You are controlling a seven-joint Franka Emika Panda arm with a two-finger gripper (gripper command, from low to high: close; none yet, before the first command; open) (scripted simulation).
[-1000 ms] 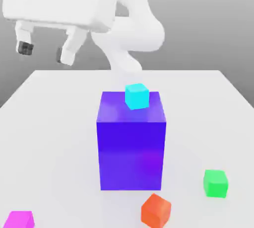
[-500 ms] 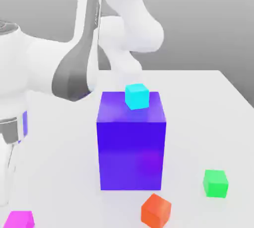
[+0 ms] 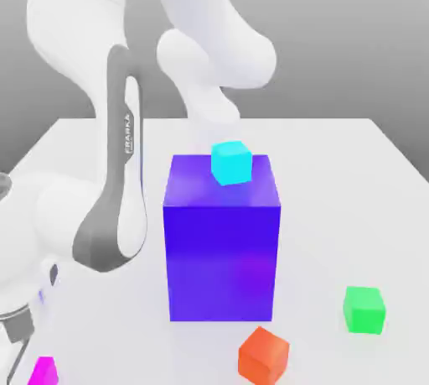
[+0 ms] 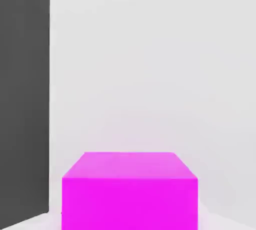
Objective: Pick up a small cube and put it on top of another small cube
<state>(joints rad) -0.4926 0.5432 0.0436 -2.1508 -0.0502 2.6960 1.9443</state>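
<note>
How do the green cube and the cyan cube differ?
The green cube stands on the white table, while the cyan cube sits up on top of the big blue block. The green cube is toward the exterior view's right; the cyan cube is nearer the middle. Both are small, plain cubes.

A smooth, glossy, plastic-like finish is seen on the white shells of the robot arm [image 3: 75, 31], with matt-looking dark grey trim [image 3: 105, 236] set against them. A smooth, faintly reflective surface is presented by the white bench [image 3: 335, 207]. Soft sheen and a blurred magenta reflection are carried by the smooth blue-purple block [image 3: 222, 262]. Smooth, plain, plastic-like faces are shown by the magenta cube [image 4: 130, 201], green cube [image 3: 364, 310], orange-red cube [image 3: 263, 357] and cyan cube [image 3: 231, 163].
</note>
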